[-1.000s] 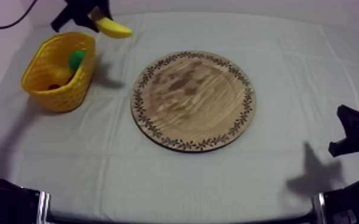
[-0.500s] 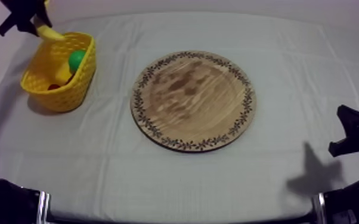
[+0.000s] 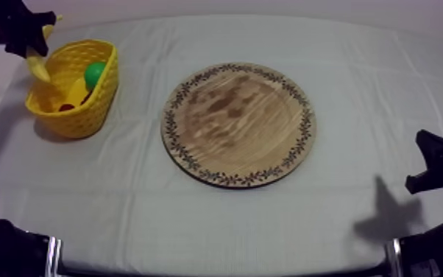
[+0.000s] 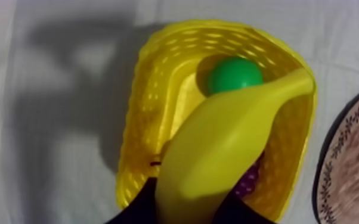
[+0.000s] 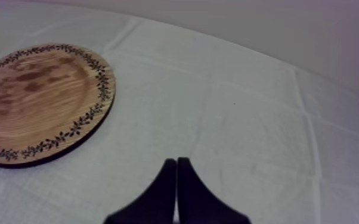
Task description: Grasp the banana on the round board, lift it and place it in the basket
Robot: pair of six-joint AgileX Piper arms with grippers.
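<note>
My left gripper point(image 3: 27, 46) hangs at the table's far left corner, shut on the yellow banana point(image 3: 37, 68). The banana's lower end dips over the far left rim of the yellow basket point(image 3: 84, 121). In the left wrist view the banana point(image 4: 223, 143) sticks out from my gripper point(image 4: 188, 210) right above the basket's point(image 4: 129, 137) opening. The round wooden board point(image 3: 239, 124) lies bare at the table's middle. My right gripper point(image 3: 436, 168) hangs well above the cloth at the right edge; in the right wrist view its fingers point(image 5: 176, 179) lie together as a narrow wedge.
Inside the basket lie a green round fruit point(image 3: 94, 72), a small red fruit point(image 3: 66, 107) and purple grapes point(image 4: 248, 179). The board's patterned rim point(image 4: 337, 161) is a short gap right of the basket. Bare cloth point(image 5: 247, 119) surrounds the board.
My left gripper has carried the banana leftward, from behind the basket's right side to over its far left rim. The right arm has not moved.
</note>
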